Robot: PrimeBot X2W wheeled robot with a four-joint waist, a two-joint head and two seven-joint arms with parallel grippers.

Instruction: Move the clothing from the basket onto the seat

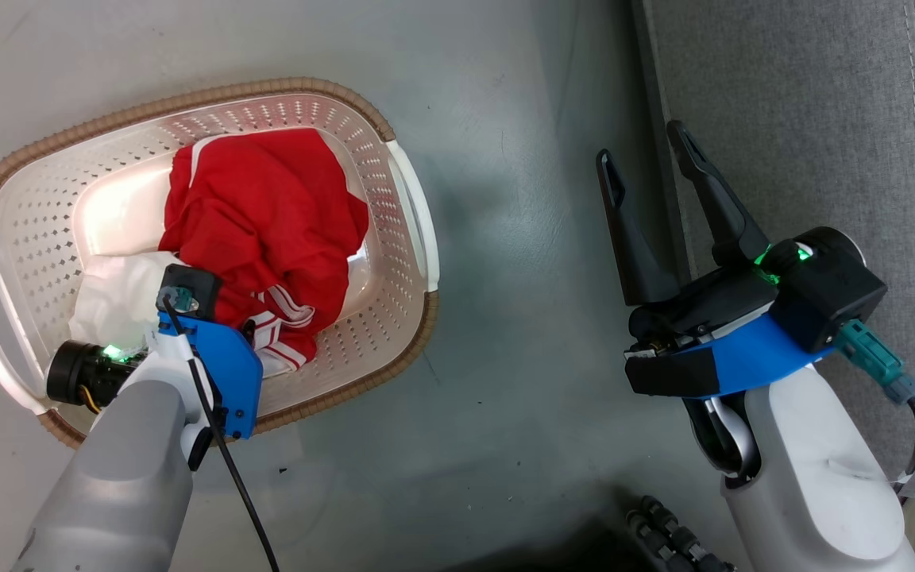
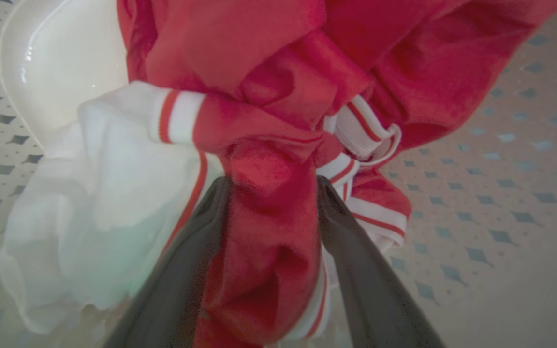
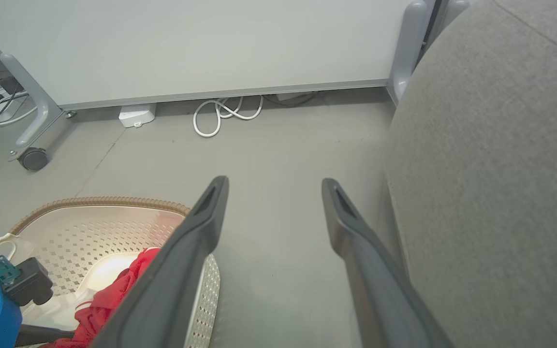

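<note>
The cream basket (image 1: 187, 99) stands on the floor at the left. In it lies the red clothing (image 1: 267, 206), bunched, with white striped cuffs. My left arm (image 1: 187, 357) reaches down into the basket's near side. In the left wrist view my left gripper (image 2: 271, 186) is open, its fingers (image 2: 201, 241) on either side of a fold of the red clothing (image 2: 269, 145). My right gripper (image 1: 642, 145) hangs open and holds nothing, over the floor at the edge of the grey seat (image 1: 807, 119). The right wrist view shows that gripper (image 3: 273, 184) between the basket (image 3: 99, 200) and the seat (image 3: 491, 169).
A white cloth (image 1: 120, 294) lies in the basket beside the red pile, also white cloth (image 2: 104, 193) left of my fingers. Bare grey floor (image 1: 521, 262) separates basket and seat. Beyond are a pale panel (image 3: 211, 43), a coiled white cable (image 3: 220, 116) and a caster (image 3: 32, 158).
</note>
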